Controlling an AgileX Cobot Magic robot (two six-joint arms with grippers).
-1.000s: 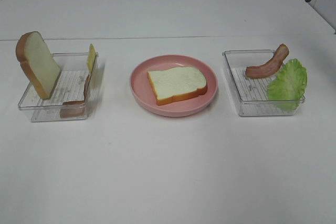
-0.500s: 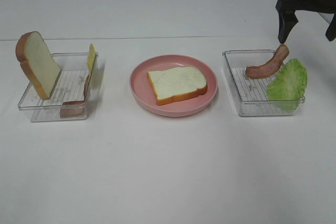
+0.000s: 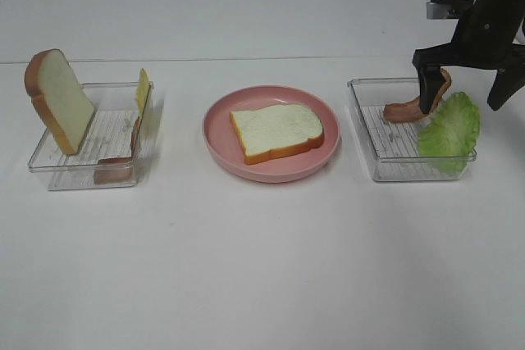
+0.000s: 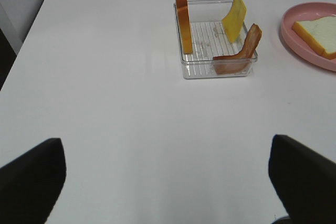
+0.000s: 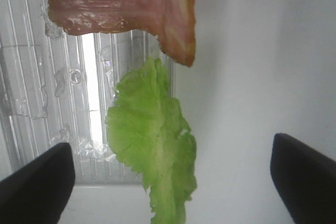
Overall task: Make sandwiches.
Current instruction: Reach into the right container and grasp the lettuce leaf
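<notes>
One white bread slice (image 3: 276, 131) lies flat on the pink plate (image 3: 271, 171). A second slice (image 3: 59, 100) leans upright in the left clear tray (image 3: 82, 176), with yellow cheese (image 3: 143, 89) and a bacon strip (image 3: 115, 165). The right clear tray (image 3: 385, 165) holds bacon (image 3: 406, 110) and green lettuce (image 3: 449, 130). My right gripper (image 3: 464, 94) is open, its fingers straddling the lettuce (image 5: 155, 145) just below the bacon's end (image 5: 121, 3). My left gripper (image 4: 168, 182) is open and empty over bare table, short of the left tray (image 4: 218, 69).
A white table with a seam line runs across the back. The plate stands between the two trays. In the left wrist view the plate's edge (image 4: 304, 45) shows beyond the left tray.
My right arm has come down from the far right corner. Its open fingers have dropped from above the bacon to either side of the lettuce. Nothing else moved.
</notes>
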